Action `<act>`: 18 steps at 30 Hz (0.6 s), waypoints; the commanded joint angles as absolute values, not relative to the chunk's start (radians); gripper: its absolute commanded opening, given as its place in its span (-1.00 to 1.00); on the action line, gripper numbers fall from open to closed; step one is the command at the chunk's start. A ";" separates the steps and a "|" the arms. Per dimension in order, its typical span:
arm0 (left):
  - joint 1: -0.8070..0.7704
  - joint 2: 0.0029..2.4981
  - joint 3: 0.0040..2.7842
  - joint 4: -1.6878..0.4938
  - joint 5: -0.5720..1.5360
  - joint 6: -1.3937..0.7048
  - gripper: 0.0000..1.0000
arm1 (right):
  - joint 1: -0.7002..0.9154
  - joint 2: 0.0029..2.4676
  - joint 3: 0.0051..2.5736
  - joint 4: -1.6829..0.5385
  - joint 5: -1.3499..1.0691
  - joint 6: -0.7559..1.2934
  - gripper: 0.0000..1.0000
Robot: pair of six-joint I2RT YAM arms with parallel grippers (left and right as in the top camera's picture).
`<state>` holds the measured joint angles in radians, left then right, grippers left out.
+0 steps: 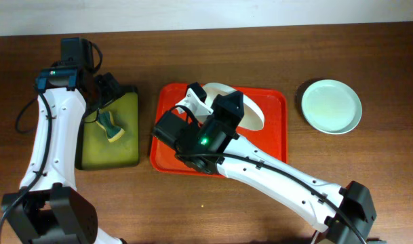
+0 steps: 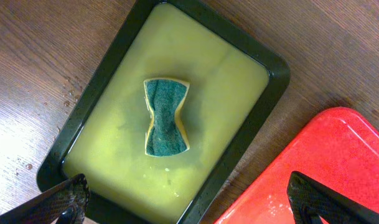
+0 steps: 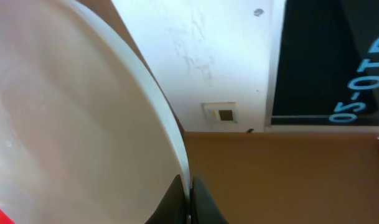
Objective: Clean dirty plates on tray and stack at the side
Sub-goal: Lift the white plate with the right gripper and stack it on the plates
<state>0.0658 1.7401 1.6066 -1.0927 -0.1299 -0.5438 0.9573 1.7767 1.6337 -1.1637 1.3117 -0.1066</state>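
My right gripper [image 1: 205,102] is shut on the rim of a white plate [image 1: 252,112] and holds it tilted over the red tray [image 1: 274,132]. In the right wrist view the two fingers [image 3: 188,199] pinch the plate's edge [image 3: 71,124]. A pale mint-blue plate [image 1: 331,106] lies on the table to the right of the tray. My left gripper [image 1: 106,91] is open and empty above the smaller yellow-green tray [image 1: 128,152]. Its fingers [image 2: 189,199] are spread wide near that tray's edge.
A green and yellow sponge [image 1: 111,126] lies in the yellow-green tray; it also shows in the left wrist view [image 2: 166,118]. The black rim [image 2: 264,118] sits close to the red tray's corner [image 2: 338,162]. My right arm crosses the front of the table.
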 commanded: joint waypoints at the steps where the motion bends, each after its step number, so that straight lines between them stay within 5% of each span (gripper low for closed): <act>1: 0.068 1.737 1.610 -1.093 -0.123 -0.545 0.99 | 0.964 1.757 1.656 -1.166 1.444 -0.064 -0.92; 6: 0.068 1.737 1.610 -1.093 -0.123 -0.545 0.99 | 0.907 1.774 1.615 -1.084 1.050 0.181 -0.92; 13: 0.068 1.737 1.610 -1.093 -0.123 -0.545 0.99 | 0.860 1.779 1.602 -1.238 1.411 0.185 -0.92; 18: 0.068 1.737 1.610 -1.093 -0.123 -0.545 0.99 | 0.758 1.797 1.545 -1.049 0.975 0.240 -0.92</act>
<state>0.0658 1.7401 1.6066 -1.0924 -0.1299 -0.5434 0.8349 1.7821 1.5917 -1.1030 1.1931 0.2020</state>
